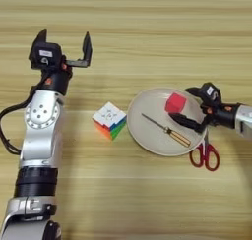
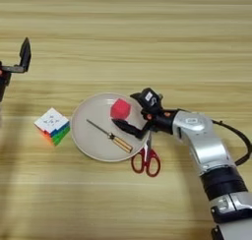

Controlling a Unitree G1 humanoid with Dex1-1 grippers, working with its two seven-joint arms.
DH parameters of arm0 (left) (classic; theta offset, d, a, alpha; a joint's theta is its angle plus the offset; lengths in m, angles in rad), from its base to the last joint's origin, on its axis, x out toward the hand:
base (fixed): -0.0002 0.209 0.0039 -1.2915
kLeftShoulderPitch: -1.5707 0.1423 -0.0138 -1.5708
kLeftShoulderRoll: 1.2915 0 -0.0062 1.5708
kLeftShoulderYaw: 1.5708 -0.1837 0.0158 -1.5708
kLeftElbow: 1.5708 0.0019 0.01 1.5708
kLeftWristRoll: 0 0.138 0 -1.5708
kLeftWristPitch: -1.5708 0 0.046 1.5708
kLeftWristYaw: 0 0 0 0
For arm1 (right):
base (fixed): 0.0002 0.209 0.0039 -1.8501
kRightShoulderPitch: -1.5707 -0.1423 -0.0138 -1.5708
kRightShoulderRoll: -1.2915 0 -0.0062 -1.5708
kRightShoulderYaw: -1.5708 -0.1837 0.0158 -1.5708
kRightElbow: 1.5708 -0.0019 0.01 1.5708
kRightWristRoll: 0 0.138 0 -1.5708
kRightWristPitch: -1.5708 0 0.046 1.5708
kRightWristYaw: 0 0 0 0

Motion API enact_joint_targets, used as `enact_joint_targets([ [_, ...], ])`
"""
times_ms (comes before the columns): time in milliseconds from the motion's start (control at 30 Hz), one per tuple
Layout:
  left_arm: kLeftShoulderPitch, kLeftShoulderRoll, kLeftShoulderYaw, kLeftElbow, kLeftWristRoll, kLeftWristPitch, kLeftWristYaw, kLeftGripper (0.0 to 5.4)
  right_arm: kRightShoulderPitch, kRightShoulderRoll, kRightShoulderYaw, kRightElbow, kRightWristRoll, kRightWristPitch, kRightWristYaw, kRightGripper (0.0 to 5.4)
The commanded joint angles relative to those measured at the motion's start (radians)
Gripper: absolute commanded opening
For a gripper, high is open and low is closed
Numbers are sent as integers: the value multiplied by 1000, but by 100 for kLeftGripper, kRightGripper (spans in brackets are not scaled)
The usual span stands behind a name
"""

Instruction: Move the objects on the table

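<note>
Wooden counter (image 1: 147, 37) in your left eye view: left pincer (image 1: 64, 45) spread, raised far from the puzzle cube (image 1: 110, 120) lying beside the plate (image 1: 142, 131).

Right eye view: right pincer (image 2: 129, 112) spread around the red cube (image 2: 120, 108) on that plate, near the screwdriver (image 2: 109, 135); scissors (image 2: 146, 158) alongside.

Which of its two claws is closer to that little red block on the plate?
The right gripper: its open fingers flank the red cube on the plate. The left gripper is raised open far off, beyond the puzzle cube.
</note>
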Motion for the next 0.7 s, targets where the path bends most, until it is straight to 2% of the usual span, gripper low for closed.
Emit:
enact_joint_targets([
  [33,-17,5,6,-1,-5,-12,-2,540,-32,14,18,31,-27,-17,2,495],
  [333,-19,5,10,0,-6,-16,-3,540,-46,30,17,67,-46,-34,-4,381],
  [433,-21,5,9,3,-6,-18,-4,540,-51,32,12,75,-48,-37,-6,322],
  [700,-22,5,9,3,-5,-18,-5,540,-57,26,1,82,-46,-39,-7,232],
])
